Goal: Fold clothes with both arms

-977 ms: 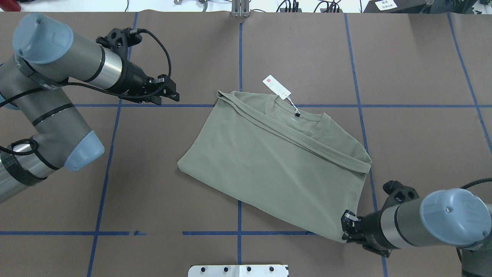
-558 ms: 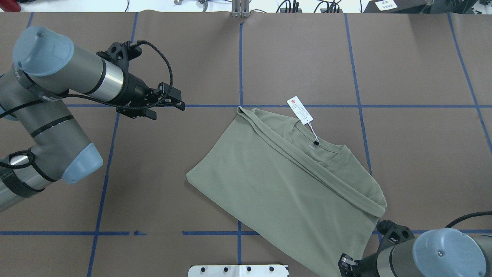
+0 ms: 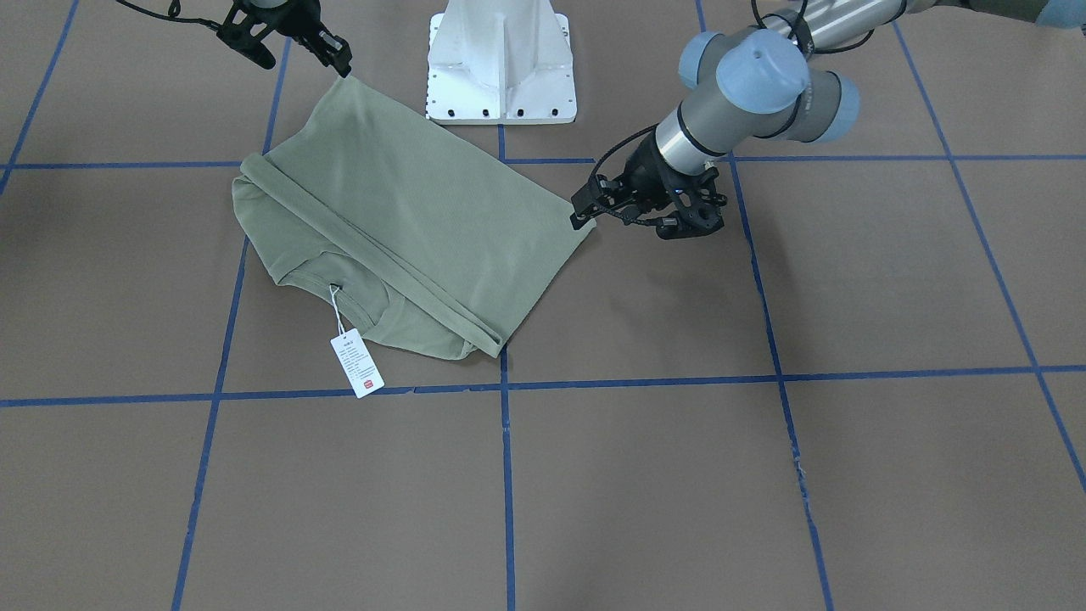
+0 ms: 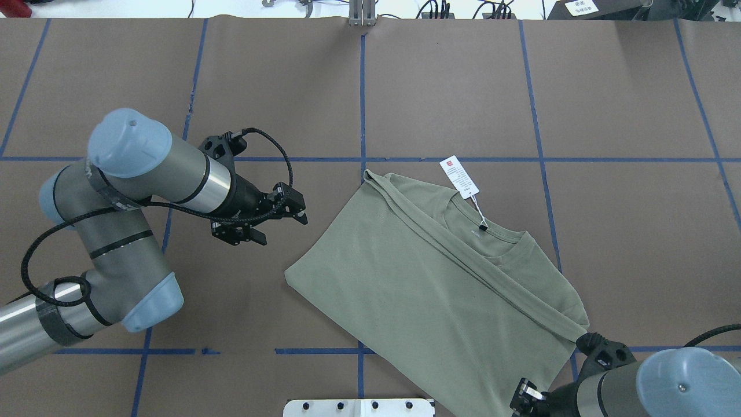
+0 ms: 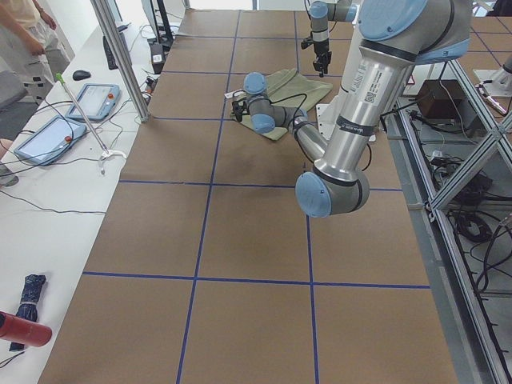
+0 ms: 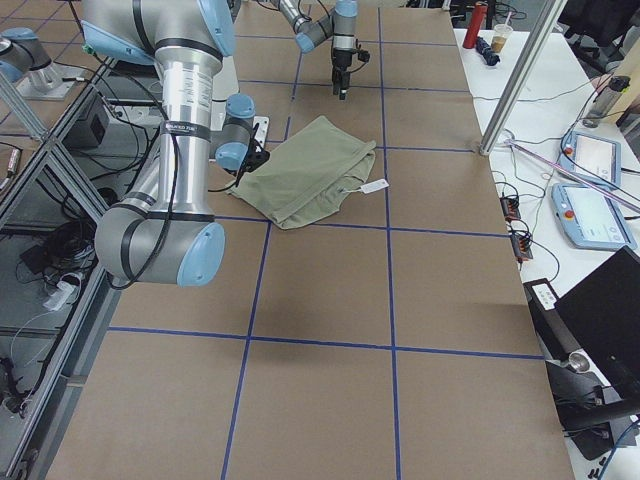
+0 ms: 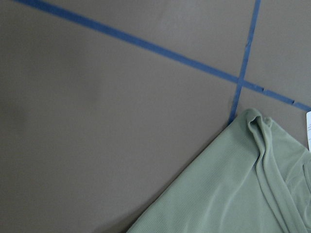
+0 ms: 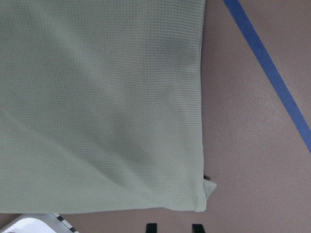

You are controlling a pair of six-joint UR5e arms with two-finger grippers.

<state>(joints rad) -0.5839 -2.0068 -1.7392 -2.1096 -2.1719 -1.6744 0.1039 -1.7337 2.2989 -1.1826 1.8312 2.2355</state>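
No words can be read. The white hang tag (image 4: 459,176) on the shirt (image 4: 417,289) has a red square and tiny print. The sticker (image 5: 374,76) on the left arm (image 5: 352,128) is too small too.

You have a brown table (image 4: 637,87) gridded with blue tape (image 4: 362,87), and a white pedestal (image 3: 501,59) at its robot-side edge. Beyond the opposite edge, your bench (image 5: 48,192) holds two tablets (image 5: 90,101) and a mouse (image 5: 81,74). A red bottle (image 6: 478,25) sits past the left corner.
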